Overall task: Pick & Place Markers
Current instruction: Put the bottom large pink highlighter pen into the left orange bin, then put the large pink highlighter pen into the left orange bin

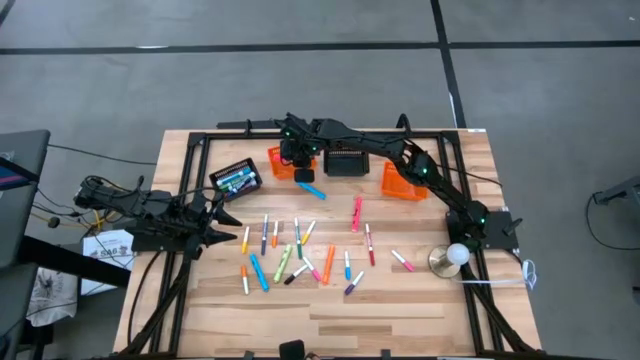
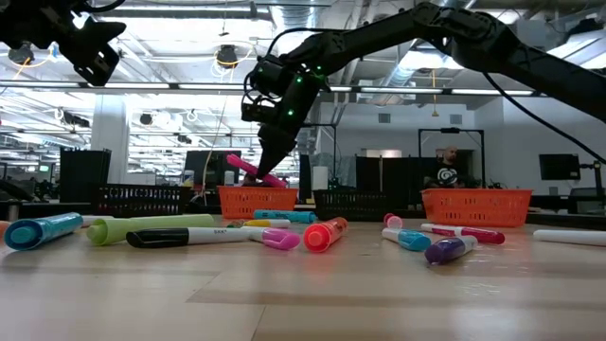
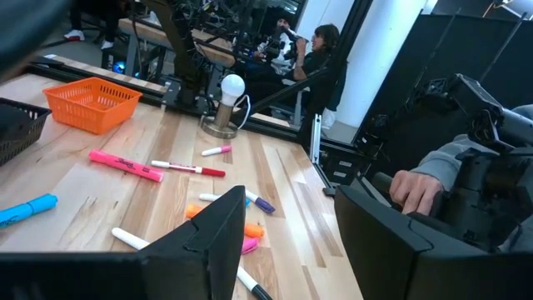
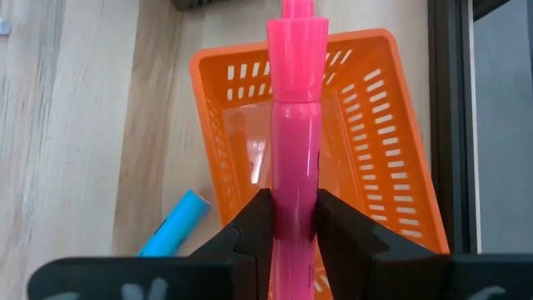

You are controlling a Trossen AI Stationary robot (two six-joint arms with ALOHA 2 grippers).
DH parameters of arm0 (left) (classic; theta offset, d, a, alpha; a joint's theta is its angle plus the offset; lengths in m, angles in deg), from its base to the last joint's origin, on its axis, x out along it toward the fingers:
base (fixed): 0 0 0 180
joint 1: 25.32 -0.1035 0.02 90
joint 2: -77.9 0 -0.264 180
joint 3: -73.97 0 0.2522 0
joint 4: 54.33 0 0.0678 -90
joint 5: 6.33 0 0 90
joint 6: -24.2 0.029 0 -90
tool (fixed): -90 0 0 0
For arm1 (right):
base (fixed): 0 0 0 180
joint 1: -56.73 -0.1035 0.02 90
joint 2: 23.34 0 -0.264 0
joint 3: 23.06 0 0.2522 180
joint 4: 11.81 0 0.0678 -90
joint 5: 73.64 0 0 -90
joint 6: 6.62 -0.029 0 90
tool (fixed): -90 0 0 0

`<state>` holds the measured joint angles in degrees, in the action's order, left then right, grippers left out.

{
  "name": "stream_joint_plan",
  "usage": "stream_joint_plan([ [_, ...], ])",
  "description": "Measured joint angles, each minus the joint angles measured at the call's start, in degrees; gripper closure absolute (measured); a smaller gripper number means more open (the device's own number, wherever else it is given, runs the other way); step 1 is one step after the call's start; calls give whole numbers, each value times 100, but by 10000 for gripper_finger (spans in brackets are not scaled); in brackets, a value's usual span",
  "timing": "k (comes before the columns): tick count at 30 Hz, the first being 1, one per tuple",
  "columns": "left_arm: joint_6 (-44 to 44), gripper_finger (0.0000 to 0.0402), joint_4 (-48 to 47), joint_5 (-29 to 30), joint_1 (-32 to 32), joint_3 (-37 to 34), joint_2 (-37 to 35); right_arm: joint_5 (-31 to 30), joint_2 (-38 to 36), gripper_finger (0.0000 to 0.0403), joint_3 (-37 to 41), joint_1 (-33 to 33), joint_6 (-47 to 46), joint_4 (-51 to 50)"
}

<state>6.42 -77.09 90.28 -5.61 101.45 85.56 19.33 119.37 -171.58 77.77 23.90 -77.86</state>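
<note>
Pale wood planks make up the bench, framed by black rails, on a grey floor. Low view: open workshop behind, ceiling lights, dark screens, a seated person far back. Left wrist view: another person's hand and grey sleeve just off the bench edge.

Bare bench along the front edge. A lamp with white bulb stands near the right edge.

Right claw is at the back left, over an orange mesh basket. It is clamped on a pink marker, which sits between the fingers, cap outward, above the basket's inside. A light blue marker lies on the wood just beside that basket.

Left claw waits at the left edge, fingers spread, holding nothing.

Scattered markers cover mid-bench: pink, orange, yellow, green, blue, purple, white. A second orange basket sits back right; a black basket holds markers back left.
</note>
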Motion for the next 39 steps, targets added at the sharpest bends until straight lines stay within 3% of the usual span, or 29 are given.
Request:
stream_joint_plan([
  [18, -2, 216, 0, 0, 0, 0, 0, -1, -14, 259, 2, 0, 4, 155],
  [28, -2, 216, -5, 0, 0, 0, 0, -17, -222, 260, -26, -141, -2, 81],
  [34, 43, 216, -15, -1, 2, 0, 47, -14, -702, 271, -5, -339, -129, -600],
  [39, 80, 216, -16, -2, 2, 2, 118, 7, -1100, 273, -4, -526, -1029, -1834],
])
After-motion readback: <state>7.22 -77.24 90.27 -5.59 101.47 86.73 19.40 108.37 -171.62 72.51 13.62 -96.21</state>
